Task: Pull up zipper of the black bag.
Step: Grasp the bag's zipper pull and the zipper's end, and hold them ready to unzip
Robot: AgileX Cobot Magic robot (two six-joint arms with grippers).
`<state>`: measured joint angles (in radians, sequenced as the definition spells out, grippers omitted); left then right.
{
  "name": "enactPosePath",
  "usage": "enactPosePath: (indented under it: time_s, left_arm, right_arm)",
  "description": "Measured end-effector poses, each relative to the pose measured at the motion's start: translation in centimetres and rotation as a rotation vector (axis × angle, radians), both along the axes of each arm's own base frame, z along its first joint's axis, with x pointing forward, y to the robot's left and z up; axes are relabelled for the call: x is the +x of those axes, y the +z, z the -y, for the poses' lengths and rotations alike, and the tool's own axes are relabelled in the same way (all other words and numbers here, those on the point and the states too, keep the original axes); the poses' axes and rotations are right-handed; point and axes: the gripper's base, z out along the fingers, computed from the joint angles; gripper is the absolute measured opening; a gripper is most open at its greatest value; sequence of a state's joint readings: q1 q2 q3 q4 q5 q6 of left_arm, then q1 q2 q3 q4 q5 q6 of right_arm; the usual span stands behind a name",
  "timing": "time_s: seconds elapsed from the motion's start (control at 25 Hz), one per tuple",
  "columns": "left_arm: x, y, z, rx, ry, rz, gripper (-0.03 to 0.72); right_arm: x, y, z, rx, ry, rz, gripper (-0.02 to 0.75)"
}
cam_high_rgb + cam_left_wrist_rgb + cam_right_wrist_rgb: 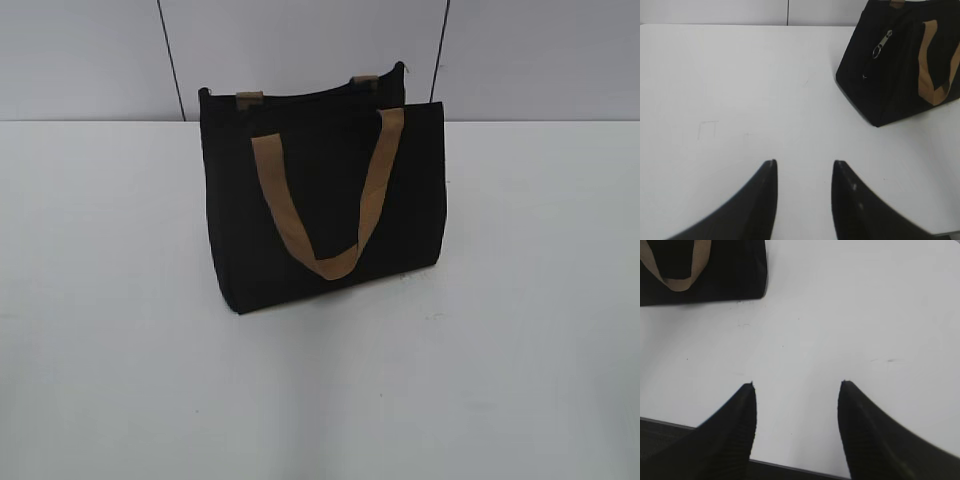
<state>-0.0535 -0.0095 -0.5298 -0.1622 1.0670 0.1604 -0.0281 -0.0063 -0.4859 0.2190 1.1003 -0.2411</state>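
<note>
The black bag (320,200) stands upright at the middle of the white table, a tan loop handle (330,195) hanging down its front. It also shows in the left wrist view (895,70) at the upper right and in the right wrist view (700,270) at the upper left. The zipper's silvery pull tab (882,44) hangs on the bag's left end in the left wrist view. My left gripper (804,162) is open and empty over bare table, well short of the bag. My right gripper (797,384) is open and empty near the table's front edge. Neither gripper shows in the exterior view.
The white table (120,300) runs back to a pale grey panelled wall (90,60). The table's front edge (790,467) shows under the right gripper, with a dark drop beyond it.
</note>
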Motion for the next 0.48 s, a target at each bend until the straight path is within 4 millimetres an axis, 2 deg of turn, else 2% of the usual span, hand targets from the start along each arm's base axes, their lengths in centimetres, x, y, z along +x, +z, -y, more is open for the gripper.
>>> enactPosePath:
  time_s: [0.32,0.48]
  left_arm:
    - [0.0,0.0,0.0,0.0,0.0,-0.002,0.283]
    - [1.2,0.1,0.1,0.001,0.0,-0.063,0.372]
  right_arm:
    - [0.0,0.0,0.0,0.0,0.0,0.001,0.412]
    - [0.4,0.1,0.0,0.003,0.0,-0.024,0.412]
